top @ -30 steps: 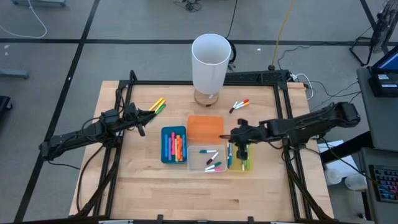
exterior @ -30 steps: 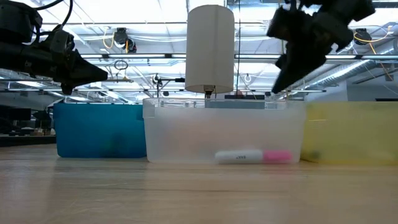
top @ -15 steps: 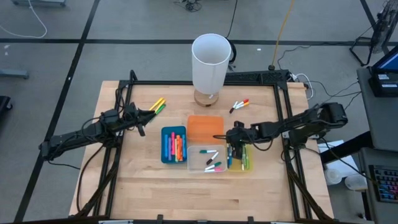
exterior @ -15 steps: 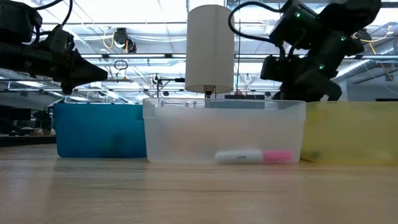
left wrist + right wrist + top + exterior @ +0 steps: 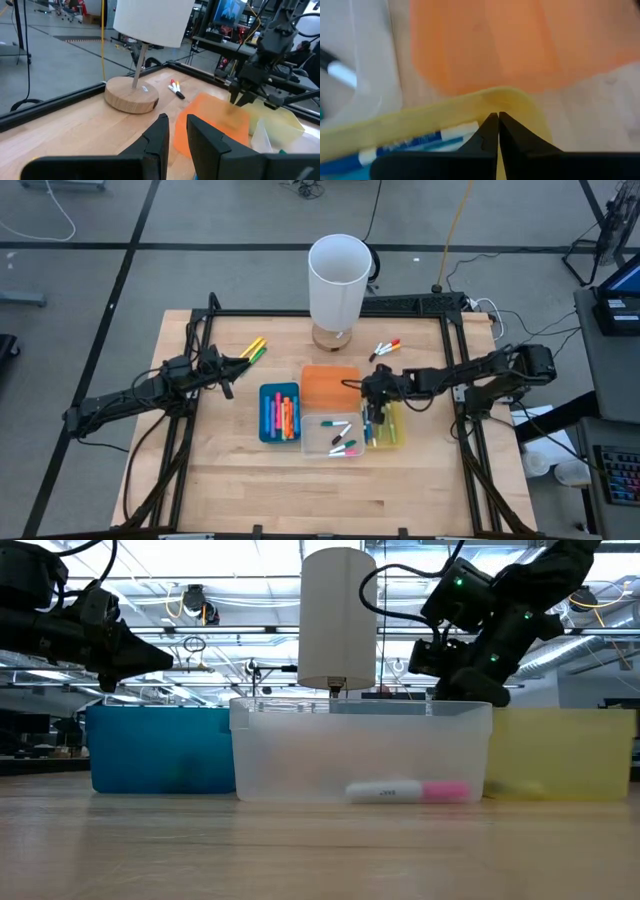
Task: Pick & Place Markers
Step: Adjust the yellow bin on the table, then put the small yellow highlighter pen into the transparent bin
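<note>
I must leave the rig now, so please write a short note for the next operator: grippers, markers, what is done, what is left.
Right gripper: shut, empty, over the yellow bin at its rim.
Left gripper: waits near the table's left edge, fingers slightly apart, empty.
Done: several markers lie in the blue bin, some in the clear bin, a blue one and others in the yellow bin.
Left: yellow and green markers beside the left gripper; white markers with coloured caps right of the lamp. The orange bin looks empty.
</note>
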`<state>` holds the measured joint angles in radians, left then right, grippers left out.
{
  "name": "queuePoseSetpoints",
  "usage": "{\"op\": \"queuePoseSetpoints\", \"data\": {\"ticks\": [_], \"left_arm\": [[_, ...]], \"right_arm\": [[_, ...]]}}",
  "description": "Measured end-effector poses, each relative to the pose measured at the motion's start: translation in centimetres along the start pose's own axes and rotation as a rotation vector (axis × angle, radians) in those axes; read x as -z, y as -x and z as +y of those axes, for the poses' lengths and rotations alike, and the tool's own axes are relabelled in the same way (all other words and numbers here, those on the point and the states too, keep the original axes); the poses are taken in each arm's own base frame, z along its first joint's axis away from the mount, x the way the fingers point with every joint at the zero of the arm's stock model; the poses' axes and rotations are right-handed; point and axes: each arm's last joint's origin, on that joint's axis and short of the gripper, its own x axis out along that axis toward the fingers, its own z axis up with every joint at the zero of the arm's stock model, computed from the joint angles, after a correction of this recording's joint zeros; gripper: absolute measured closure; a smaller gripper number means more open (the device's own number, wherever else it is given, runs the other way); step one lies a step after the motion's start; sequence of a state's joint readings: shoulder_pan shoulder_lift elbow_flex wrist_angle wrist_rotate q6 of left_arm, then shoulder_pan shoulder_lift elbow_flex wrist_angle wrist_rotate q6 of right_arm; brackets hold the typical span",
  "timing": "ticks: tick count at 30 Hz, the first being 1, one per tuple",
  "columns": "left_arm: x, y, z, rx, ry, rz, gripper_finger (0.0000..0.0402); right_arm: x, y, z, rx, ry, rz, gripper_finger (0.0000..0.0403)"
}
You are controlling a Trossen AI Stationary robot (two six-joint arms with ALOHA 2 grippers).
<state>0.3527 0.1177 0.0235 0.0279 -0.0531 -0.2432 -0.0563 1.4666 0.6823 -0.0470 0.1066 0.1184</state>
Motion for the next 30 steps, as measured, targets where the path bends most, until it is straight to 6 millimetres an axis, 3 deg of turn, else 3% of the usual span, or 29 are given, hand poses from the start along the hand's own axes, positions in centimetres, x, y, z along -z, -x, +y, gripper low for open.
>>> {"op": "queuePoseSetpoints", "data": {"ticks": [7, 15, 23, 27, 30], "left_arm": [[0.0, 0.0, 0.0, 0.000, 0.000, 0.000, 0.0330], [0.0, 0.0, 0.0, 0.000, 0.000, 0.001, 0.0330], [0.0, 0.0, 0.0, 0.000, 0.000, 0.001, 0.0330], [0.0, 0.0, 0.0, 0.000, 0.000, 0.001, 0.0330], [0.0, 0.0, 0.0, 0.000, 0.000, 0.001, 0.0330]], "right_arm": [[-1.0, 0.0, -0.1, -0.008, -0.019, -0.101, 0.0403], [-0.7, 0.7, -0.2, -0.005, -0.067, -0.059, 0.0403], [-1.4, 5.1, -0.8, 0.041, -0.079, -0.162, 0.0403], [-1.4, 7.4, -2.6, 0.269, -0.133, -0.219, 0.0399], [-1.1, 8.2, -4.4, 0.325, -0.163, -0.206, 0.0375]]}}
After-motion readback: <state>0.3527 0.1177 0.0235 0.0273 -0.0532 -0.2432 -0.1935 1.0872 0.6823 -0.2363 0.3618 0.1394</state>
